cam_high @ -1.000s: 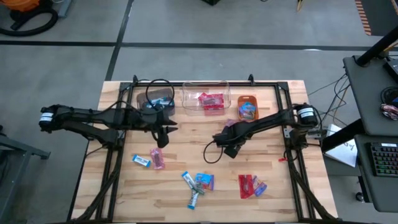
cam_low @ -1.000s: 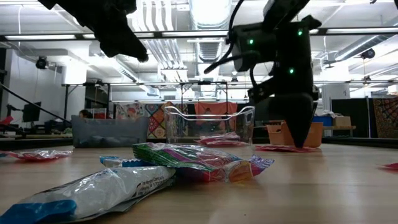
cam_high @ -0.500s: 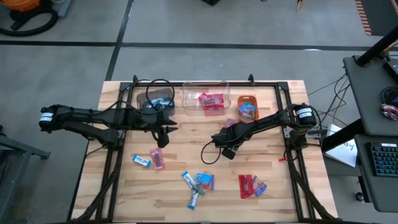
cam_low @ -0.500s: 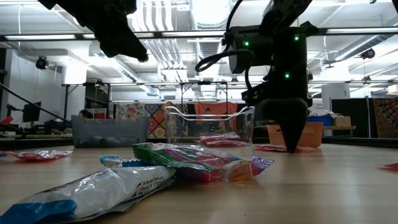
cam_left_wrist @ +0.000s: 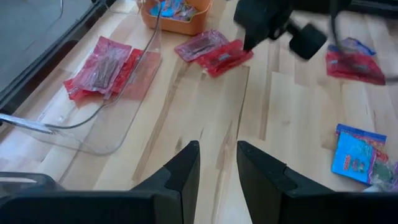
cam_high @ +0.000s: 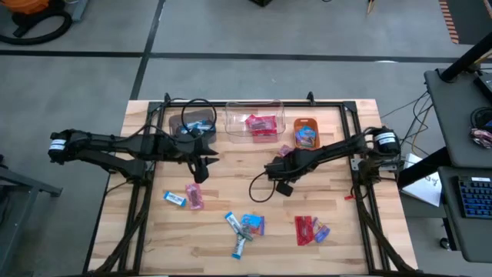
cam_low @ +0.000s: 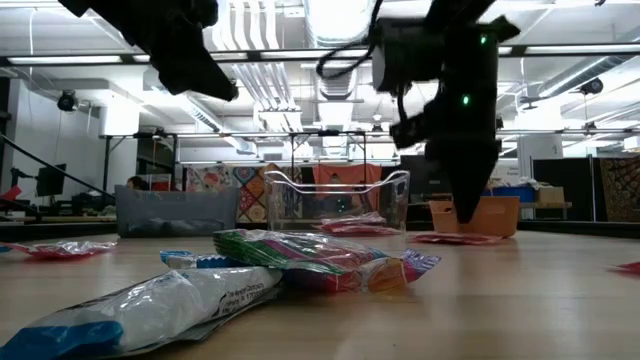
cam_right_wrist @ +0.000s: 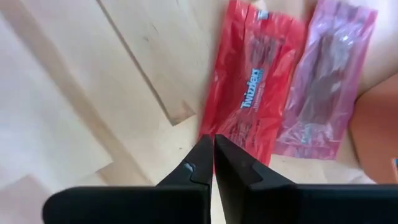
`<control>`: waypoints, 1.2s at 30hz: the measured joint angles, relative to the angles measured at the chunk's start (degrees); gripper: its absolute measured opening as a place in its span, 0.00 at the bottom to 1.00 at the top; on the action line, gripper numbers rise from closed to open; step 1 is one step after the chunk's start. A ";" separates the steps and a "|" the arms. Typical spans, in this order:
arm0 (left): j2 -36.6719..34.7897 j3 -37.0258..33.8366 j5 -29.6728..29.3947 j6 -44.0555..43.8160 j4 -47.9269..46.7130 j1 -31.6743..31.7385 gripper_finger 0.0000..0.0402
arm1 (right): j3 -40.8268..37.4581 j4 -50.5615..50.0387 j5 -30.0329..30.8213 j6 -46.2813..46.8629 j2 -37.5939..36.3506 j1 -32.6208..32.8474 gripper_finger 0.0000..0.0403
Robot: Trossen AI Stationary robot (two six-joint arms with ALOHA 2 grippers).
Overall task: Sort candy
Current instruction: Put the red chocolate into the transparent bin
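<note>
Nearest me there's loose candy (cam_high: 244, 225) scattered along the table's (cam_high: 338, 245) front edge. Further back the right gripper (cam_right_wrist: 213, 163) has its fingers pinched together on nothing, tips just beside a red Twizzlers pack (cam_right_wrist: 254, 98). The left gripper (cam_left_wrist: 217, 163) hangs part open and empty. Clear bin (cam_high: 254, 121) at the back holds red packs

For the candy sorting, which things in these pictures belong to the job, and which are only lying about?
Belong to the job:
- red Twizzlers pack and pink pack, beside the shut right gripper
- loose candy on the table
- clear bin, orange bin, dark bin
- left gripper, waiting open

Only lying about:
- keyboard
- black hose
</note>
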 joint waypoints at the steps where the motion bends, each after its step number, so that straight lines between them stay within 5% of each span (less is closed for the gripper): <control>1: 0.00 -0.02 0.00 0.04 -0.46 0.00 0.23 | 0.00 0.04 0.03 -0.04 -0.85 0.14 0.02; 19: 0.02 -0.02 0.00 0.13 -3.28 0.00 0.23 | 6.25 0.64 1.48 -8.33 -7.97 0.34 0.02; 27: 0.02 -0.02 0.02 0.13 -4.73 0.00 0.23 | 6.81 0.03 -2.52 -2.20 -7.95 -0.41 0.03; 36: 0.02 -0.02 0.02 0.13 -4.75 0.00 0.23 | 5.11 0.01 -3.48 3.43 -7.84 -0.91 0.34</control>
